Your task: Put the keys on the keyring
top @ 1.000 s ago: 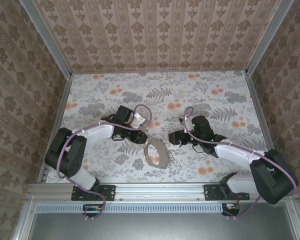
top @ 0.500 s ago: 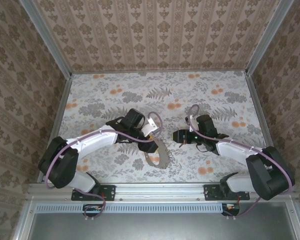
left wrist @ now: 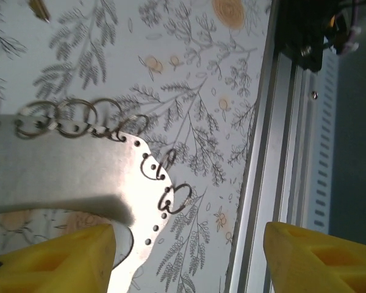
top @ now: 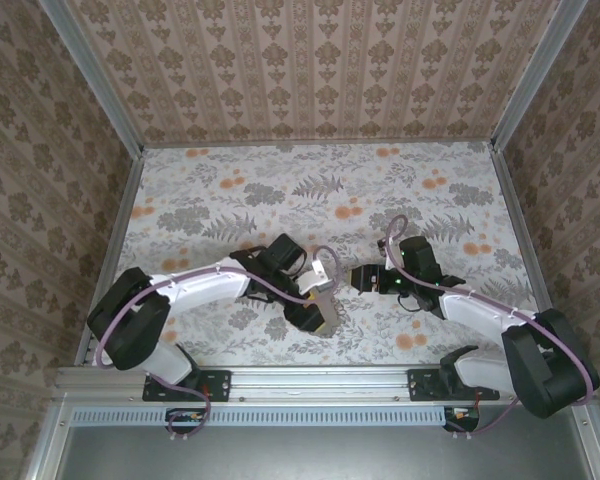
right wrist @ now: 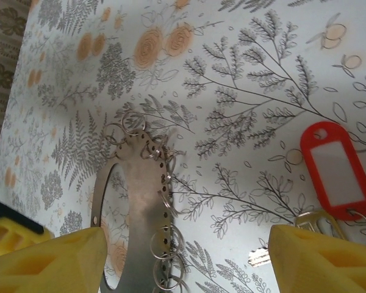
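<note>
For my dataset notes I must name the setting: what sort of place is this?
Probably a small robot test booth, not a home. Wallpapered panels close in three sides, a floral sheet is the work surface, and the left arm and right arm are mounted on an aluminium rail at the near edge.

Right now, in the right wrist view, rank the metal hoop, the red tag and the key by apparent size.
1. metal hoop: largest by far, though cut off at the bottom edge.
2. red tag: clearly smaller.
3. key: smallest as seen, but partly hidden, so its gap to the tag is unsure.
</note>
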